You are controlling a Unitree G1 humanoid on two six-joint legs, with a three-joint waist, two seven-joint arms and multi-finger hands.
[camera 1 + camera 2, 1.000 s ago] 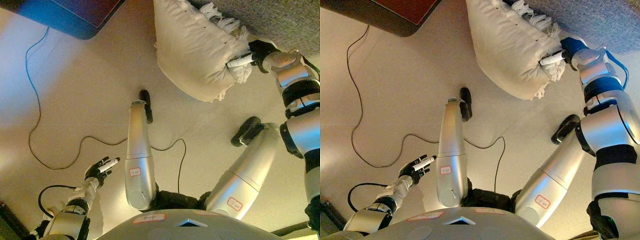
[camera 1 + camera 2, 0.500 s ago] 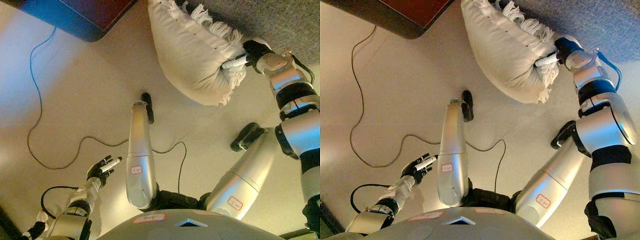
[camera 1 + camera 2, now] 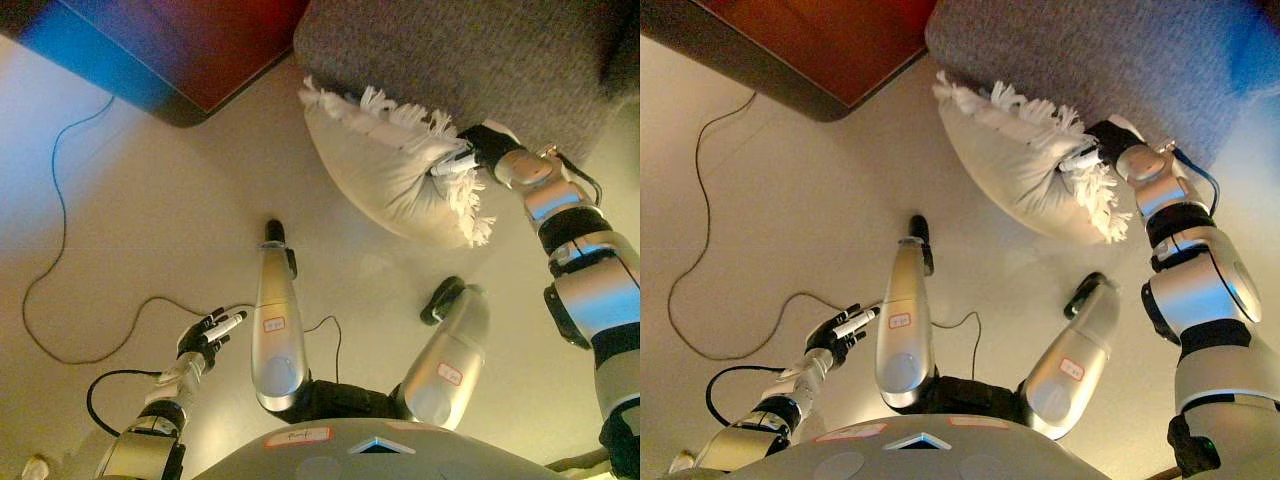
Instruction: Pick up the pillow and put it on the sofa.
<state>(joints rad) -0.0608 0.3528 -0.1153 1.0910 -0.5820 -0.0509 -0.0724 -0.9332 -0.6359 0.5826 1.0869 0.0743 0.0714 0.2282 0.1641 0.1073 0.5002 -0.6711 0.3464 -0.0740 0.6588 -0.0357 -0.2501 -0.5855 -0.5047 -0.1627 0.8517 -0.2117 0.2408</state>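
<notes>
A cream pillow with a white fringe hangs in the air, just in front of the grey sofa at the top. My right hand is shut on the pillow's right edge, by the fringe; the same pillow and hand show in the right eye view. My left hand hangs low at the lower left, fingers relaxed and holding nothing.
A dark red-topped table stands at the top left, close to the sofa's left end. A thin dark cable loops over the pale floor on the left.
The camera has tilted up, so more of the sofa shows. My right hand has lifted the pillow straight up. The left hand has moved a little.
</notes>
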